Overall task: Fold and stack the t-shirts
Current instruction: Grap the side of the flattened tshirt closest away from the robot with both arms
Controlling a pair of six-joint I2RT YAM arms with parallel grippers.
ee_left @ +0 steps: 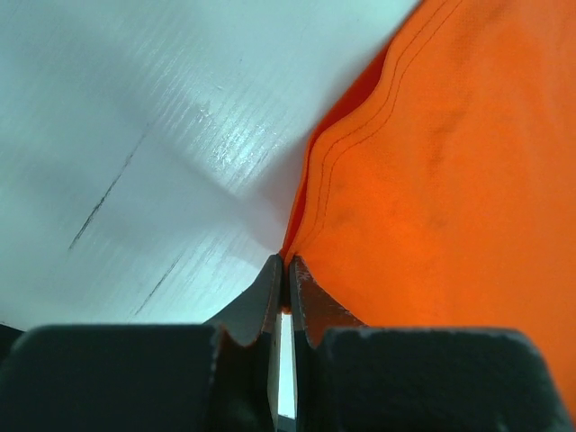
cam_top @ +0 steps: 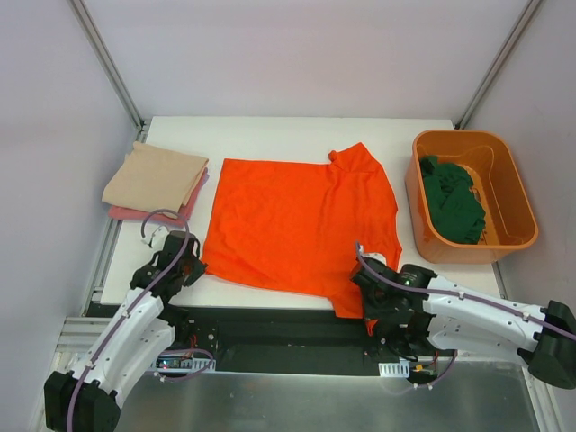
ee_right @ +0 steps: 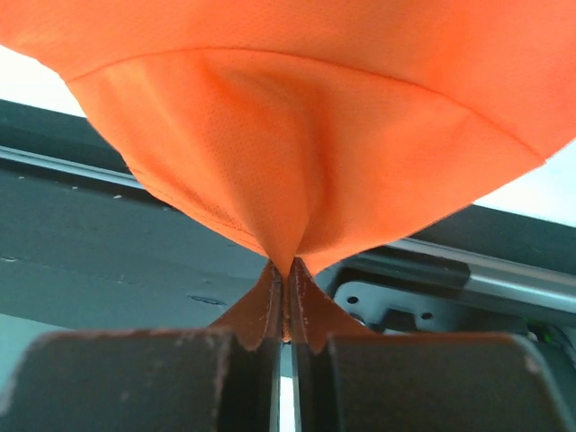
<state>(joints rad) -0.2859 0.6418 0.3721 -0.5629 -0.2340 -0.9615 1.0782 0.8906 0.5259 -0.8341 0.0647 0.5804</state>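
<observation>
A bright orange t-shirt (cam_top: 301,225) lies spread flat on the white table, its near right part hanging over the front edge. My left gripper (cam_top: 192,267) is shut on the shirt's near left corner (ee_left: 286,256). My right gripper (cam_top: 364,301) is shut on the hanging near right hem (ee_right: 288,243), just past the table edge. A folded beige t-shirt (cam_top: 155,178) lies on a pink one (cam_top: 135,214) at the far left. A dark green t-shirt (cam_top: 453,200) sits crumpled in the orange bin (cam_top: 513,193).
The orange plastic bin stands at the table's right. Grey walls and metal frame posts (cam_top: 108,63) enclose the table. A dark rail (ee_right: 108,234) runs along the front edge beneath the cloth.
</observation>
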